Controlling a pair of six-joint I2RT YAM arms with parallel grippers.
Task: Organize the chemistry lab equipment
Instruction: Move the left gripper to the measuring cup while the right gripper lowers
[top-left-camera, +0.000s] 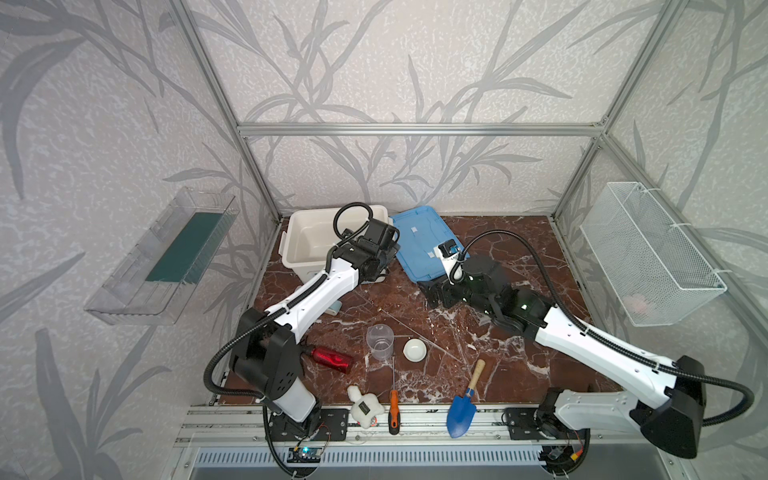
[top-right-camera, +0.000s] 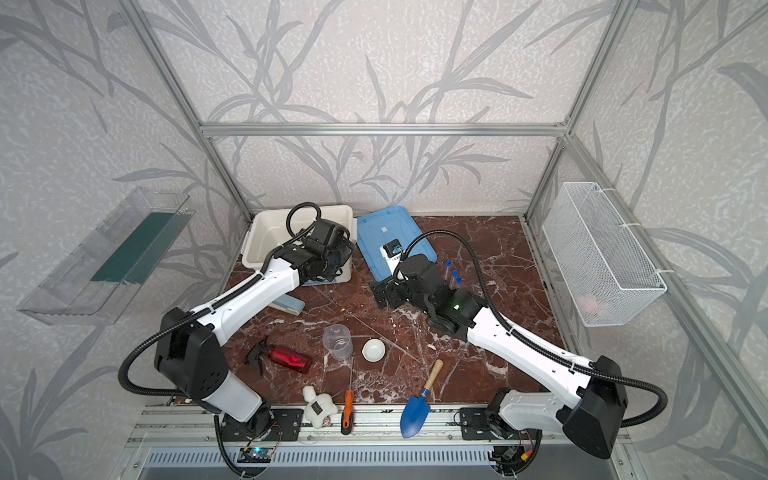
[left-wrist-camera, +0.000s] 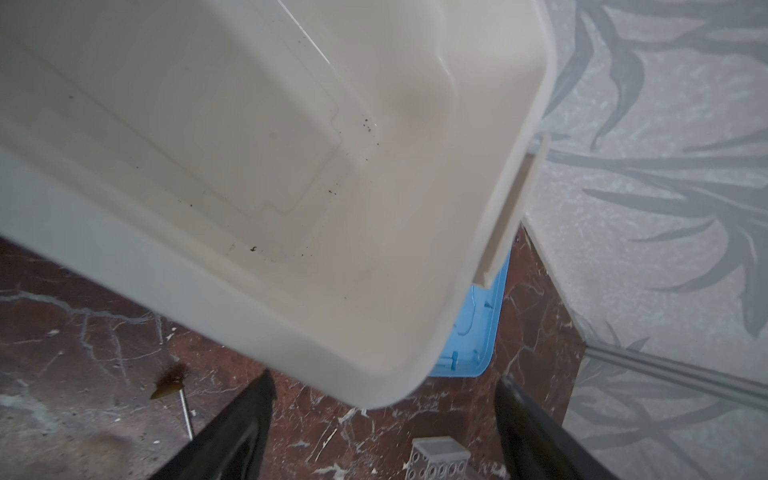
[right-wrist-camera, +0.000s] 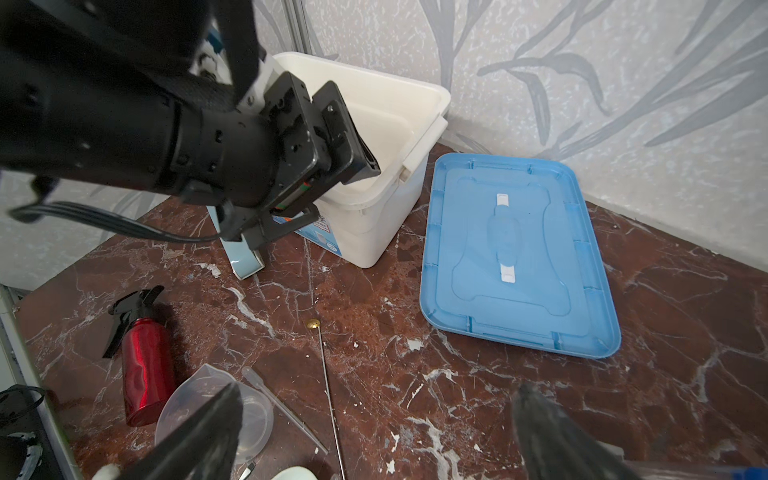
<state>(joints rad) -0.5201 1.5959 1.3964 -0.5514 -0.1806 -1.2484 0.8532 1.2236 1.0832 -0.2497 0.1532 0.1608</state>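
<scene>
Two tools, both spread wide, nothing held: left tool (left-wrist-camera: 384, 380) at the white bin's (top-left-camera: 309, 239) near right corner, right tool (right-wrist-camera: 380, 388) over the bench (top-left-camera: 519, 257) middle. Beaker (top-left-camera: 380, 341) and white dish (top-left-camera: 415, 349) stand side by side, near centre; blue-capped tubes (top-right-camera: 455, 274) right of the blue lid (top-left-camera: 419, 237). Bin's blue label (right-wrist-camera: 328, 241): unreadable.

Robot test booth: aluminium frame (top-left-camera: 419, 129), wallpapered panels (top-left-camera: 415, 62).

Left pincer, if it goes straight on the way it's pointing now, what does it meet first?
Probably the white bin: the left pincer aims into its open top, toward the inner wall near a corner; depth is unclear.
</scene>
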